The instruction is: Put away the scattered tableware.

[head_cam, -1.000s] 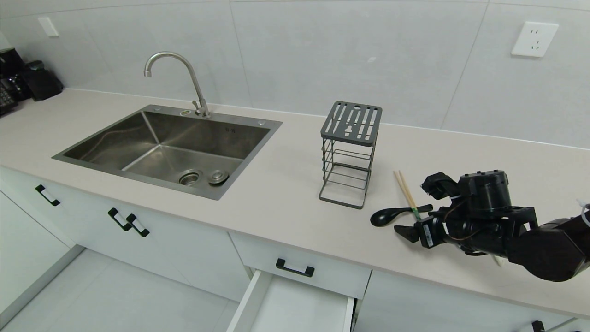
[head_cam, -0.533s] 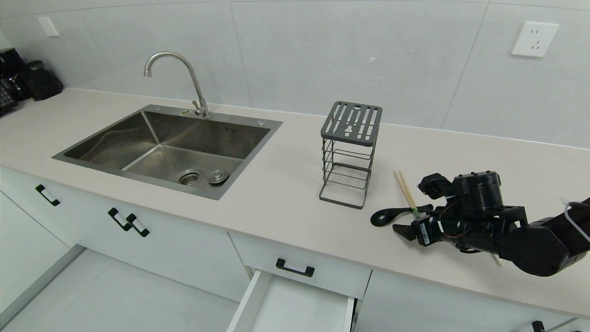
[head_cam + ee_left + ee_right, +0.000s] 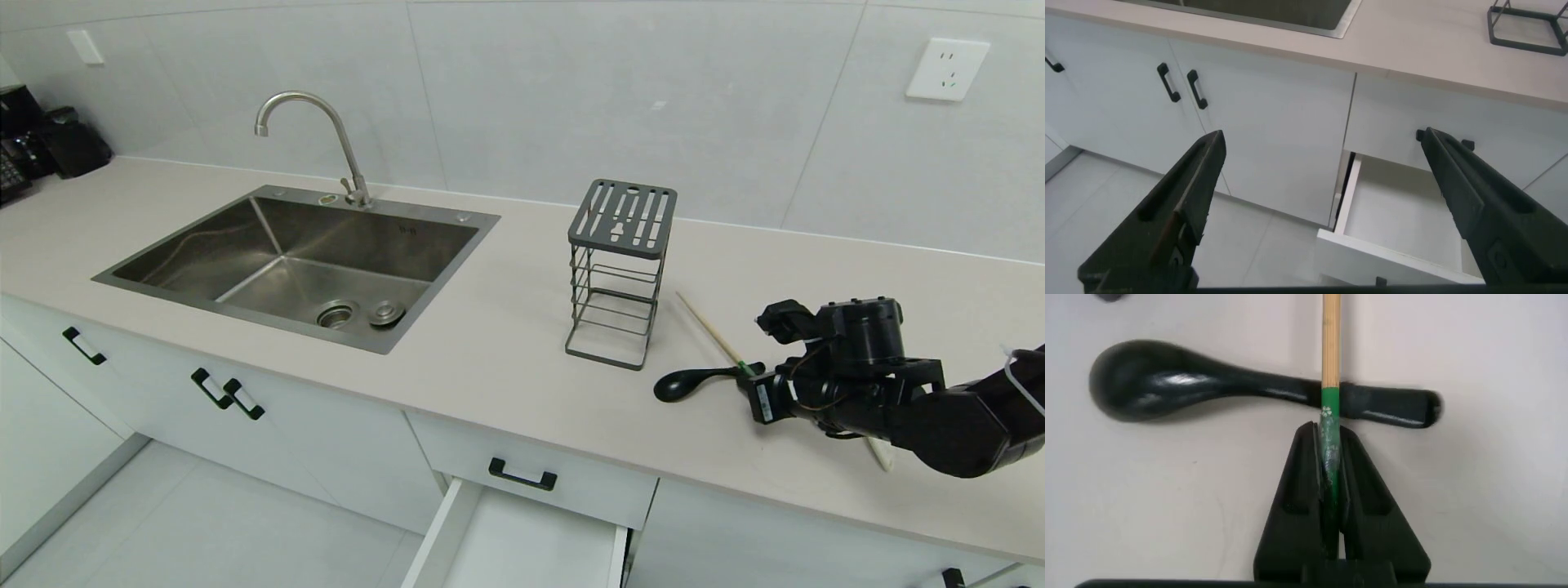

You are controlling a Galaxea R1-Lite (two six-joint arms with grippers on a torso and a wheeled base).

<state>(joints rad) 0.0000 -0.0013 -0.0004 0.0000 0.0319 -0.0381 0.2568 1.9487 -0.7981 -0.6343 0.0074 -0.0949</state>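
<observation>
R end effector (image 3: 753,382) low over the counter (image 3: 490,343), right of the wire rack. Jaws shut tight on the green-painted end of the bamboo chopsticks (image 3: 709,331). In the R wrist view, the end effector (image 3: 1328,439) pinches the green section between both pads, no gap showing. The chopsticks (image 3: 1330,343) run straight out from the tips (they read as one line, so can't tell if it's one stick or two stacked).

In the head view, the shaft angles away from the end effector twd the back-left, and its far tip ends just beside the rack's base. Can't tell if that tip touches the counter.

Black spoon (image 3: 690,382) lies flat on the counter, bowl twd the sink side, handle twd the R arm. The chopsticks cross over its handle (image 3: 1372,400) near the handle's end, roughly at right angles. Spoon not gripped.

Wire rack (image 3: 620,273) w/ slotted top plate stands upright mid-counter, nothing in it.

Pale item (image 3: 880,456) pokes out under the R arm near the counter's front, too hidden to ID.

L end effector (image 3: 1321,137) spread wide, holding nothing, hanging in front of the white cabinets below counter level. Open drawer (image 3: 1396,220) sits beneath it, pulled out, white inside.

Steel sink (image 3: 359,241) w/ gooseneck faucet (image 3: 314,122) at the counter's left. Wall socket (image 3: 947,69) on the tiles upper right.
</observation>
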